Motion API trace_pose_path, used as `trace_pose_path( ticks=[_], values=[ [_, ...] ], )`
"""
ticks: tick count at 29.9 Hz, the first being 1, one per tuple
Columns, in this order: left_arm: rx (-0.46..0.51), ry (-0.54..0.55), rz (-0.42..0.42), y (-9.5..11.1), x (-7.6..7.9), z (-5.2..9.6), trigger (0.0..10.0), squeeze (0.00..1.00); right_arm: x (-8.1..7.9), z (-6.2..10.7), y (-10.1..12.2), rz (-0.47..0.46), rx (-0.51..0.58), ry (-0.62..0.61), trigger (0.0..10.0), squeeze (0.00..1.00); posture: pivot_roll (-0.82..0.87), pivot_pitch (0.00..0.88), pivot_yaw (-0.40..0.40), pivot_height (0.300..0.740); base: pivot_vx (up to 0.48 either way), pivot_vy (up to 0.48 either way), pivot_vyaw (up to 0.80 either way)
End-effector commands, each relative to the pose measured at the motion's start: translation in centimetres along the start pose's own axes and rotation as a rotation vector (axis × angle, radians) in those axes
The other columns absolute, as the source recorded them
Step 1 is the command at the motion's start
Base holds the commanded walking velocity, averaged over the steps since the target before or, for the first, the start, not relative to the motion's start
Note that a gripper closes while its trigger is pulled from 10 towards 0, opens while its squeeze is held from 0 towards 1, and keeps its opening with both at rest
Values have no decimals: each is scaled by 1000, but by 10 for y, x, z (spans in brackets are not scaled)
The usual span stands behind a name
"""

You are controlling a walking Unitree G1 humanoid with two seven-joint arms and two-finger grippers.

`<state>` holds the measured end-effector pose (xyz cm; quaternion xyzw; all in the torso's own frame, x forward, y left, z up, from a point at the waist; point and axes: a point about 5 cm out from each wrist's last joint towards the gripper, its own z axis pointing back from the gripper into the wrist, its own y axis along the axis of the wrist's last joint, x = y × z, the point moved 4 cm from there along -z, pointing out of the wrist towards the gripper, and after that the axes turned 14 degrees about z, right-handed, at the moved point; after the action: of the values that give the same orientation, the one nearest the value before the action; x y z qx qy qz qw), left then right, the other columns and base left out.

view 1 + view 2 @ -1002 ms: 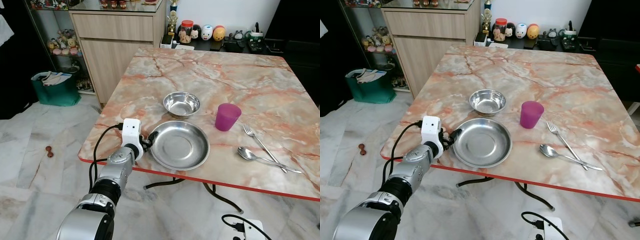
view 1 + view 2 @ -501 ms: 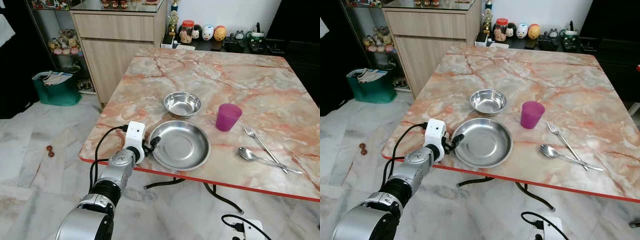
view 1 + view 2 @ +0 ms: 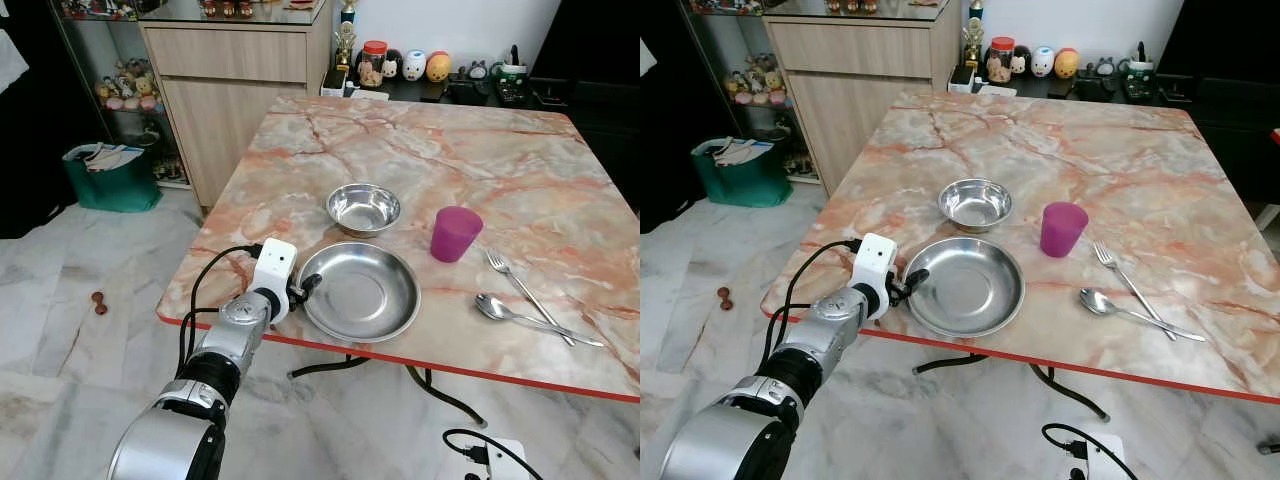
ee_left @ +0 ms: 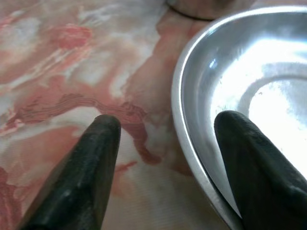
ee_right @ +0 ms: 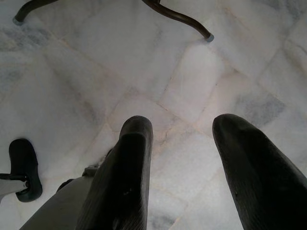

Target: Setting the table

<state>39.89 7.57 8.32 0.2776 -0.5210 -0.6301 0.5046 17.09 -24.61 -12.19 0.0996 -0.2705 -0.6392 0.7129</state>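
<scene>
So the left gripper (image 4: 165,143) is parked right at the near-left rim of the big steel plate (image 3: 358,290), jaws released and straddling the edge: one finger is over the marble, the other hangs just inside the rim, going by the left wrist view. My read is it's lined up that way because a flat plate lying on a tabletop (image 3: 420,160) gives you nothing to pinch except the lip, so coming in low from the side is the only sensible approach, whether it means to take the plate or let it lie. I can't tell if either finger is actually touching the metal. The plate sits close to the front edge of the tabletop, which makes sense for a place setting, with the small steel bowl (image 3: 363,208) just behind it, the purple cup (image 3: 455,233) off to the right, and the fork (image 3: 522,288) and spoon (image 3: 530,317) lying side by side further right, handles crossing near the far end. Looks mostly laid out to me. The right gripper (image 5: 180,167) hangs idle over the marble floor (image 5: 158,72), jaws apart and empty. As for labels or writing: nothing readable anywhere, and the jars and figurines on the back shelf are too small to make out.
</scene>
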Motion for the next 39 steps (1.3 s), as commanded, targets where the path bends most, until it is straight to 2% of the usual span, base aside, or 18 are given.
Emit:
trace_pose_path(
  ticks=[1, 11, 14, 22, 23, 24, 25, 26, 39],
  values=[
    [-12, -4, -42, 6, 0, -1, 0, 0, -1, 0, 0, 2, -4, 3, 10000, 0, 83, 0, -5, 740, 0, 0, 0],
    [-15, -57, -71, 15, 7, -2, 0, 0, -2, 0, 0, -4, -3, 6, 10000, 0, 88, 0, 0, 740, 0, 0, 0],
    [-43, -99, -89, 12, 14, -1, 0, 0, -2, 0, 0, -6, -4, 8, 10000, 0, 91, 0, -1, 740, 0, 0, 0],
    [-67, -130, -108, 10, 17, -1, 0, 0, -2, 0, 0, -7, -4, 9, 10000, 0, 92, 0, -1, 740, 0, 0, 0],
    [-88, -148, -115, 8, 20, 0, 549, 0, -2, 0, 1, -7, -3, 11, 10000, 0, 95, 0, -2, 740, 0, 0, 0],
    [-109, -165, -123, 5, 22, 0, 2392, 0, -2, 0, 1, -6, -3, 11, 10000, 0, 95, 0, -2, 740, 0, 0, 0],
    [-118, -170, -129, 3, 23, 1, 9333, 0, -3, 0, 1, -5, -3, 12, 10000, 0, 95, 0, -2, 740, 0, 0, 0],
    [-124, -171, -128, 2, 24, 1, 10000, 0, -3, 0, 1, -5, -3, 13, 10000, 0, 95, 0, -2, 740, 0, 0, 0],
    [-192, -159, -133, -9, 23, 3, 10000, 0, -3, -1, 2, -9, -2, 18, 10000, 0, 98, 0, -1, 740, 0, 0, 0]
  ],
)
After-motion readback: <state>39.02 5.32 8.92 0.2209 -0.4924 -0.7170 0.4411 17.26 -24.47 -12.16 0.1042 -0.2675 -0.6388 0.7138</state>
